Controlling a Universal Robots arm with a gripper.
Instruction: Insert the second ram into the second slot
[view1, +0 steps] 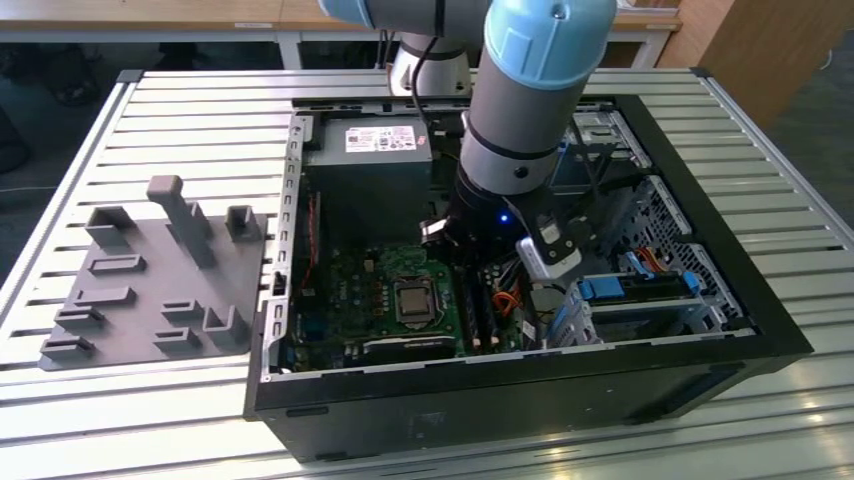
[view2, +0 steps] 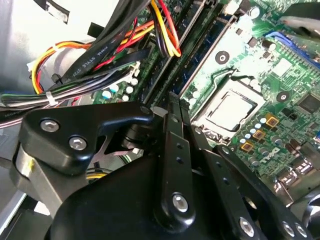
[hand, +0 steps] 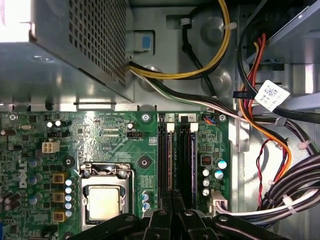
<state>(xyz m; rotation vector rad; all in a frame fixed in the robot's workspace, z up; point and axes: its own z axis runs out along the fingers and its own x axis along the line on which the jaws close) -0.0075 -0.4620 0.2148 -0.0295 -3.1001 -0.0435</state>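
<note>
Gripper (hand: 172, 197) closed, empty, above RAM slots (hand: 180, 155) beside CPU socket (hand: 104, 197); two sticks seated.

The arm (view1: 514, 130) reaches down into the open computer case (view1: 521, 390) (over its motherboard (view1: 400, 300)).

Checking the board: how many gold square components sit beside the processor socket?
3, in a row along the processor socket: end square, middle square, other end square.
</note>
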